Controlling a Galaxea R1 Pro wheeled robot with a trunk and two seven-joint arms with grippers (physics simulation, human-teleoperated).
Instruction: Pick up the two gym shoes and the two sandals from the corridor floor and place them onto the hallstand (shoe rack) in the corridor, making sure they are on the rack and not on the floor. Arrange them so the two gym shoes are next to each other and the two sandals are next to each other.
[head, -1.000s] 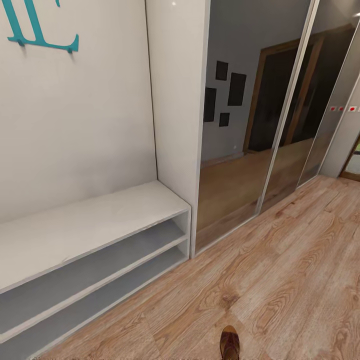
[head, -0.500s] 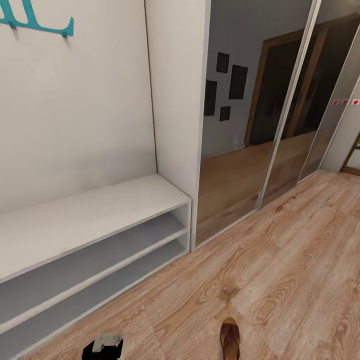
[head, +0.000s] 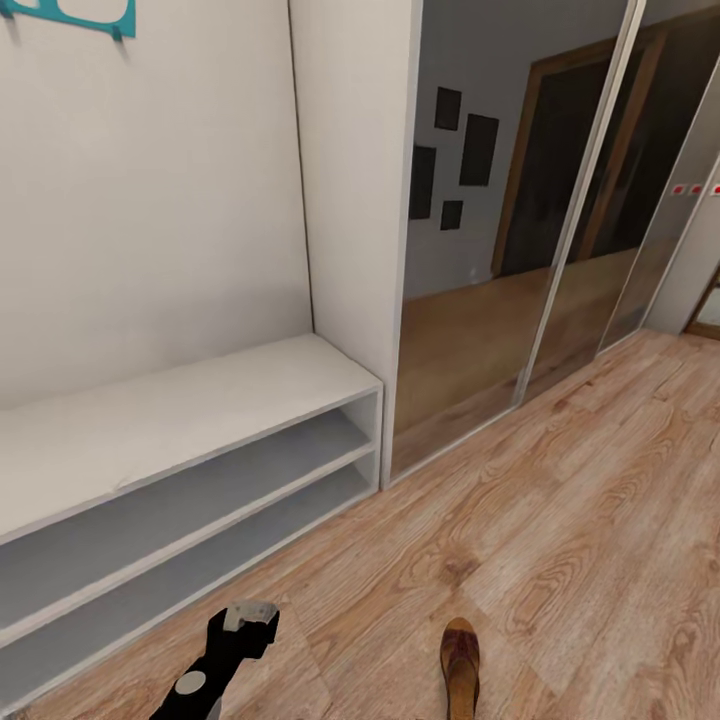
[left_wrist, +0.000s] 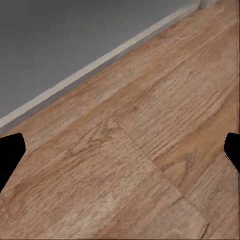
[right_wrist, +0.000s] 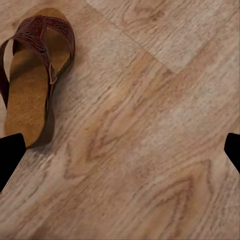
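Along the wall at the head view's left stands a white bench unit (head: 190, 400) with teal lettering (head: 75, 15) high on the panel above it. Flat top, two open tiers beneath; top and both tiers bare and grey inside. This is the unit with the large teal script, no upper shelves to be seen on it.

Beside it, a white upright panel (head: 350, 180), then mirrored sliding doors (head: 500, 230) reflecting dark picture frames and a wood-framed doorway.

Corridor floor (head: 580, 520): light brown planks, strong grain.

One sandal (head: 461, 665) lies on the floor near the lower edge of the head view, toe pointing away from the robot, well apart from the bench unit. In the right wrist view the same sandal (right_wrist: 32, 75) shows a tan footbed and dark brown patterned straps, flat on the planks, sole down. Nothing touches it.

Left gripper (head: 250, 615): black arm rising from the lower edge of the head view, pale fitting at the tip, hanging over bare floor just in front of the bench's lowest tier. In the left wrist view its fingertips (left_wrist: 10, 155) sit at opposite edges of the picture; jaws spread wide, nothing between them but planks and the bench's grey base edge.

Right gripper (right_wrist: 120, 155): fingertips (right_wrist: 10, 152) likewise far apart, jaws spread, empty. Sandal lies just beside one fingertip, not between them.
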